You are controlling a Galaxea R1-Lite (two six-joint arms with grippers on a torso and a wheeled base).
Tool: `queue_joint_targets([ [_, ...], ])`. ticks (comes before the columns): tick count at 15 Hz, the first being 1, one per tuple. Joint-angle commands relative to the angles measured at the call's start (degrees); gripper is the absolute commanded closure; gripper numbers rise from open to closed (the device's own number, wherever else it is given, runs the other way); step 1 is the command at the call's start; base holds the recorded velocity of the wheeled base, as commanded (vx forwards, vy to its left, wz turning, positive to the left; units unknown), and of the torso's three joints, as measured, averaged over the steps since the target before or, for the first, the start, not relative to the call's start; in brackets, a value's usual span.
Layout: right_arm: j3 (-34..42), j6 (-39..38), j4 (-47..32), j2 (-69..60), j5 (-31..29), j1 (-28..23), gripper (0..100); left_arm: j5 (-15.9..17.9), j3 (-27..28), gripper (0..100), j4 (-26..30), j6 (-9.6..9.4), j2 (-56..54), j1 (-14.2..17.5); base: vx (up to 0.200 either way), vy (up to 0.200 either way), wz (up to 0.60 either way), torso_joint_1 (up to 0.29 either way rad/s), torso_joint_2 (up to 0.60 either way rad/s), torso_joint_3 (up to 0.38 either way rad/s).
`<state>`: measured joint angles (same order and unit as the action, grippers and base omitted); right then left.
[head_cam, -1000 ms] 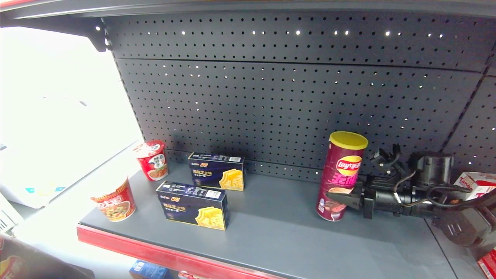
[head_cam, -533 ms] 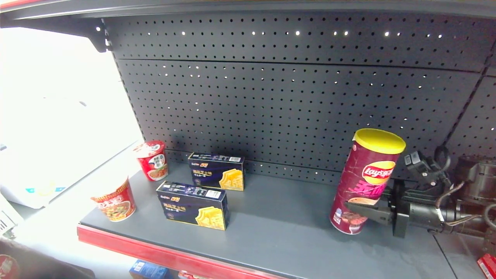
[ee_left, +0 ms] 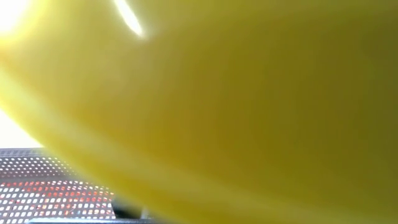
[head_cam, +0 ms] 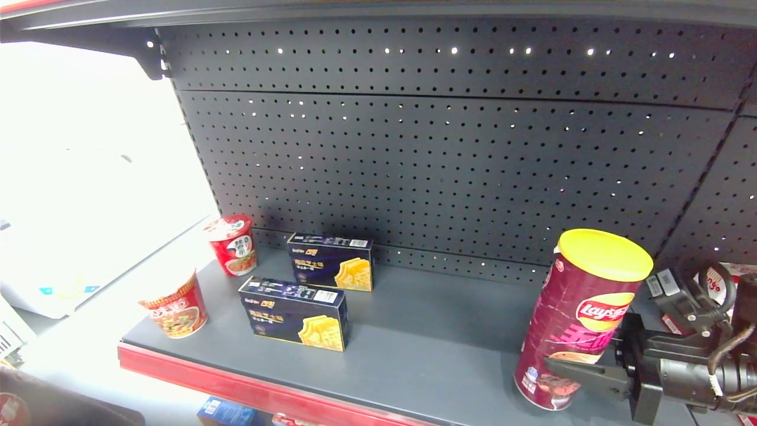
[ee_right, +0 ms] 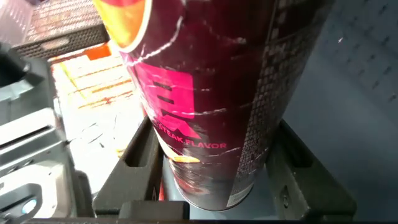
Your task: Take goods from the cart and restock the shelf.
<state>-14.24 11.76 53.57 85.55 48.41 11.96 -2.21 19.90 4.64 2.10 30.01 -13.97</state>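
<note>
At the right edge of the head view, a white-and-red box (head_cam: pixel 718 281) is cut off and partly hidden by the right arm (head_cam: pixel 692 373). A blue box (head_cam: pixel 222 411) is cropped at the bottom edge. In the right wrist view, the chip can (ee_right: pixel 211 93) is cut off at the top. In the left wrist view, a blurred yellow surface (ee_left: pixel 249 93) cannot be identified.

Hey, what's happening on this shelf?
A robot is restocking. Its right gripper is shut on a maroon chip can with a yellow lid, held tilted at the right end of the grey shelf; whether its base touches is unclear. Two noodle cups and two dark blue boxes stand at the left end.
</note>
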Motion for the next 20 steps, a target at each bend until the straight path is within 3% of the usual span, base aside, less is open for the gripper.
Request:
queue_joint_targets([
  [1,2.4,0.1,0.0,-1.0,0.0,0.3,100,0.0,0.0,100,-0.1,0.19,0.0,-0.1,0.0,0.0,0.0,0.0,0.0,0.0],
  [10,2.0,0.8,0.1,4.4,-1.8,2.3,100,0.0,-0.8,100,0.0,0.72,0.0,-0.1,0.0,0.0,0.0,0.0,0.0,0.0],
  [20,1.4,1.1,5.7,12.4,-1.9,3.9,100,0.1,-1.6,100,-0.1,1.86,0.0,-0.1,0.0,0.0,0.0,0.0,0.0,0.0],
])
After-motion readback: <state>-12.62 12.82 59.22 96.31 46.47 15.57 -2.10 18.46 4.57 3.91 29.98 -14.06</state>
